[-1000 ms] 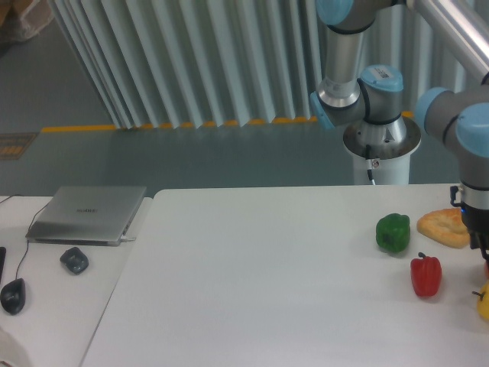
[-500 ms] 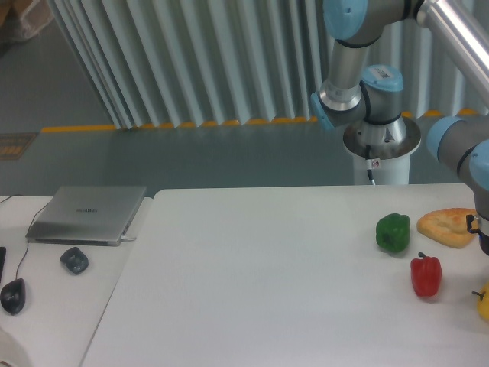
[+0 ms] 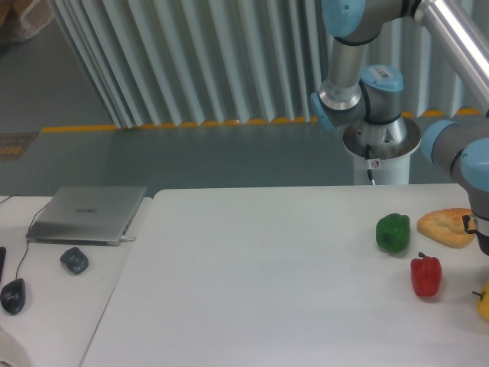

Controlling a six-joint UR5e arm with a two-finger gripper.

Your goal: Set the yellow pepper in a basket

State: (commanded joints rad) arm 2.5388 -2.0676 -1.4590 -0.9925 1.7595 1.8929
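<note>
Rightward and almost out of view my arm has drifted, pincer state unreadable, while the yellow pepper (image 3: 484, 303) sits ungrasped on the counter (image 3: 267, 275), no basket visible.

A robotics lab: an industrial arm (image 3: 359, 46) on a pedestal behind the white surface (image 3: 267, 267), beside which sit a laptop (image 3: 88, 214) and mouse (image 3: 13, 296).
</note>
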